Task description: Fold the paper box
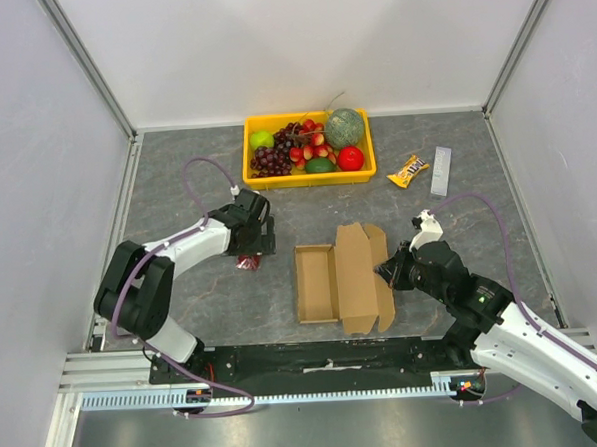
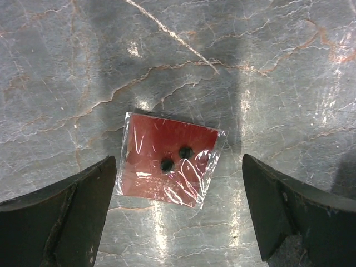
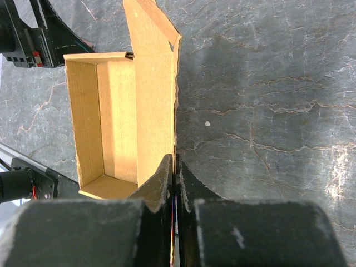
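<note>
The paper box (image 1: 340, 281) lies in the middle of the table, its tray part standing open on the left and its lid flap spread to the right. In the right wrist view the box (image 3: 117, 117) shows its open inside. My right gripper (image 1: 388, 270) is shut on the edge of the lid flap (image 3: 156, 83), the fingers pinched together on the cardboard (image 3: 175, 167). My left gripper (image 1: 251, 248) is open and hangs over a small dark-red packet (image 1: 248, 263). In the left wrist view the packet (image 2: 167, 161) lies on the table between the spread fingers of that gripper (image 2: 178, 186), untouched.
A yellow tray (image 1: 257, 178) of fruit stands at the back. A yellow candy packet (image 1: 408, 171) and a pale flat strip (image 1: 442, 171) lie to its right. White walls close in the table on three sides; a metal rail (image 1: 287, 389) runs along the near edge.
</note>
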Motion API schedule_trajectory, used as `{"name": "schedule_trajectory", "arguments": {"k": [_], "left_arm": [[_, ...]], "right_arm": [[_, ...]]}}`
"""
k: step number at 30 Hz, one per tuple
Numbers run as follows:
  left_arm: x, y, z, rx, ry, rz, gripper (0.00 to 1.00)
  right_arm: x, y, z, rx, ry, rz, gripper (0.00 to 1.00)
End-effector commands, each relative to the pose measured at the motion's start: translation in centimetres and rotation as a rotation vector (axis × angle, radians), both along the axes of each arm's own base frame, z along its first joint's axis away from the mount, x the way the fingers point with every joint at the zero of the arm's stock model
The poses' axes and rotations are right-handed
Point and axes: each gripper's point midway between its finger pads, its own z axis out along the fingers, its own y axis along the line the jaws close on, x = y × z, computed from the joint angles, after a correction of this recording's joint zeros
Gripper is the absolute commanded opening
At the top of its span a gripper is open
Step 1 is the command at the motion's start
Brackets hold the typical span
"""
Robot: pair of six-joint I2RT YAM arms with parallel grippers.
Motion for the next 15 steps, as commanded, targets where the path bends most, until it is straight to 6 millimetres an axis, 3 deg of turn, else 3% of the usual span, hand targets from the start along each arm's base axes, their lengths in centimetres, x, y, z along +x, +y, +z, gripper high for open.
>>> {"name": "schedule_trajectory", "arguments": {"k": [1,15], "left_arm": [[0.5,-0.5,-0.6,-0.015,-0.004,-0.02,1.0],[-0.7,-0.3,-1.8,-0.019,0.051,-0.008,1.0]], "right_arm": [[0.3,0.4,1.1,0.024,-0.026,0.004,0.06],[0.5,0.4,1.3,0.022,-0.028,0.001,0.06]]}}
